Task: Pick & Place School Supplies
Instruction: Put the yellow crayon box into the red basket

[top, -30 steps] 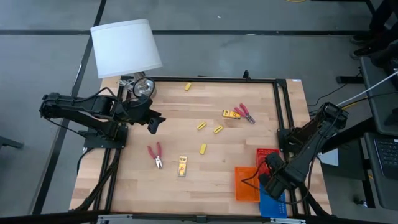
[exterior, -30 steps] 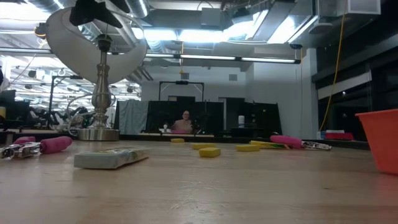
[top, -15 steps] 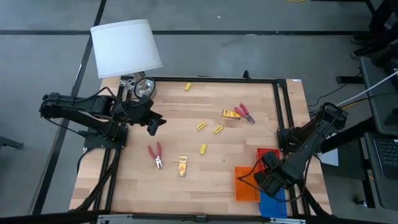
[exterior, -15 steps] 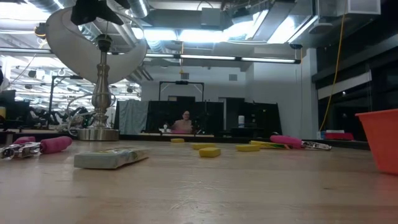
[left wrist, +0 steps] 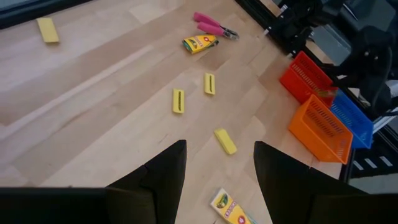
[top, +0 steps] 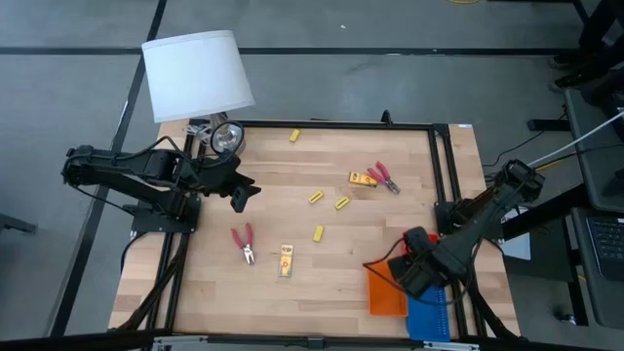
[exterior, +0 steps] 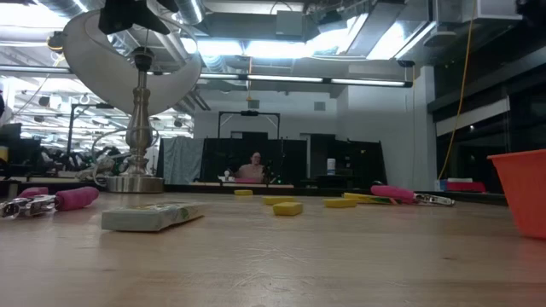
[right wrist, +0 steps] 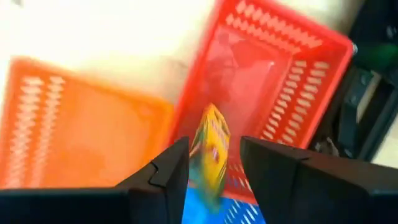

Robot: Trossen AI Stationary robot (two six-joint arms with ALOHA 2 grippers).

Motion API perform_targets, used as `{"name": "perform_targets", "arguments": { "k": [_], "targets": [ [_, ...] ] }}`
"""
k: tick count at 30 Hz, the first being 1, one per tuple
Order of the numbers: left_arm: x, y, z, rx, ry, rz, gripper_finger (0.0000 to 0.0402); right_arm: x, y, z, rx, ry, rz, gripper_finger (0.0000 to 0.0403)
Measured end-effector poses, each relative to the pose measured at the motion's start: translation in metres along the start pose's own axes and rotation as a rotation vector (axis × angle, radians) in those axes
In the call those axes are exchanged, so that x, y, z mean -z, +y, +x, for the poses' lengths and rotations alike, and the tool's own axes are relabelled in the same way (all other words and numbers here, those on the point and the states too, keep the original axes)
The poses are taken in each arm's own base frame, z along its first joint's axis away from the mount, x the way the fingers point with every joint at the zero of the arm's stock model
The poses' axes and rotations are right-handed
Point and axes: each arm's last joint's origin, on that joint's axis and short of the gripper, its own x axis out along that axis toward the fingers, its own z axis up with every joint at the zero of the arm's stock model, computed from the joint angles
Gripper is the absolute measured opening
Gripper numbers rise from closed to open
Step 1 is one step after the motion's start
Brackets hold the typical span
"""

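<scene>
From above, the right gripper (top: 411, 273) hovers over the red tray at the table's near right, beside the orange tray and blue tray (top: 427, 320). The left gripper (top: 240, 194) waits at the far left near the lamp (top: 195, 73).

At table level, a yellow pack (exterior: 152, 217) and a yellow block (exterior: 287, 208) lie loose.

The left wrist view shows its fingers (left wrist: 160, 180) spread, holding nothing.

In the right wrist view, the fingers (right wrist: 166, 169) release a crayon pack (right wrist: 209, 149) above the trays, probably for sorting; the trays look empty.
</scene>
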Motion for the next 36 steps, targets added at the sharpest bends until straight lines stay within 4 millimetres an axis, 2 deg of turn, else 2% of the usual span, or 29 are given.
{"name": "perform_targets", "arguments": {
  "k": [8, 13, 17, 22, 26, 28, 30, 33, 36],
  "targets": [
    [0.000, 0.000, 0.000, -0.003, -0.004, 0.001, 0.0184, -0.017, 0.010, 0.000, -0.073, -0.087, 0.058, 0.0148],
    [0.000, 0.000, 0.000, -0.003, -0.004, 0.000, 0.0184, -0.032, 0.028, -0.007, -0.305, -0.194, 0.089, 0.0148],
    [-0.001, 0.001, -0.002, -0.003, -0.010, 0.021, 0.0184, -0.049, 0.051, -0.013, -0.478, -0.248, 0.032, 0.0148],
    [-0.001, 0.010, -0.009, -0.046, -0.017, -0.009, 0.0184, -0.086, 0.071, -0.016, -0.577, -0.295, 0.009, 0.0148],
    [0.002, 0.023, -0.020, -0.120, -0.022, -0.103, 0.0184, -0.124, 0.085, -0.021, -0.708, -0.247, 0.048, 0.0148],
    [0.004, 0.028, -0.025, -0.142, -0.024, -0.132, 0.0184, -0.139, 0.089, -0.023, -0.760, -0.263, 0.035, 0.0148],
    [0.006, 0.031, -0.030, -0.147, -0.031, -0.143, 0.0184, -0.153, 0.086, -0.021, -0.725, -0.305, 0.026, 0.0145],
    [0.006, 0.031, -0.035, -0.122, -0.037, -0.124, 0.0184, -0.177, 0.079, -0.015, -0.629, -0.393, -0.091, 0.0136],
    [0.008, 0.029, -0.037, -0.100, -0.029, -0.079, 0.0184, -0.197, 0.073, -0.011, -0.557, -0.439, -0.333, 0.0127]
  ]
}}
